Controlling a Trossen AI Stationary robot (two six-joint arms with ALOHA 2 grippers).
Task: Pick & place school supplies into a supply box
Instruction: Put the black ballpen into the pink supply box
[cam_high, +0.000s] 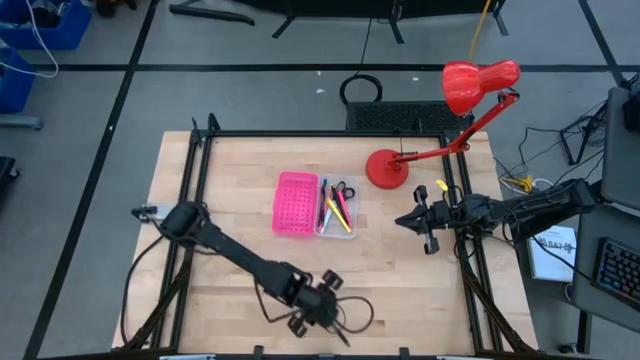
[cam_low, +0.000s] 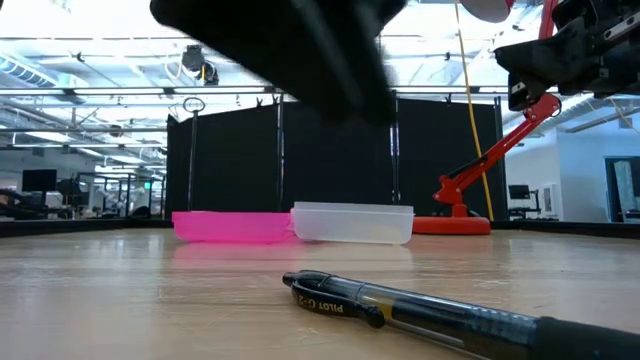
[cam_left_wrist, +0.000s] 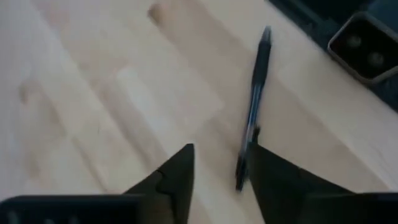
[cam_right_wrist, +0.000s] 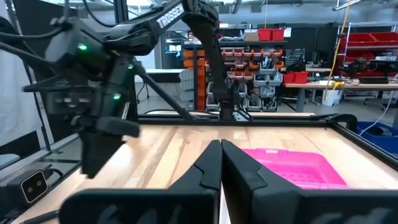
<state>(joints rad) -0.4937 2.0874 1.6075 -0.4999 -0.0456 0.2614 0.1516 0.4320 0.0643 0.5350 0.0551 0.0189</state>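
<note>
A black pen lies flat on the wood near the table's near edge, and the low view shows it close up. My left gripper hovers over it, open, with the pen's near end just beside one finger; the high view shows this gripper near the near edge. The translucent supply box sits mid-table and holds several pens and a small pair of black-handled scissors. My right gripper waits shut above the table's right side.
A bright pink perforated tray lies against the box's left side. A red desk lamp stands at the far right, its head reaching beyond the far edge. A black frame rims the table. A loop of cable lies beside my left gripper.
</note>
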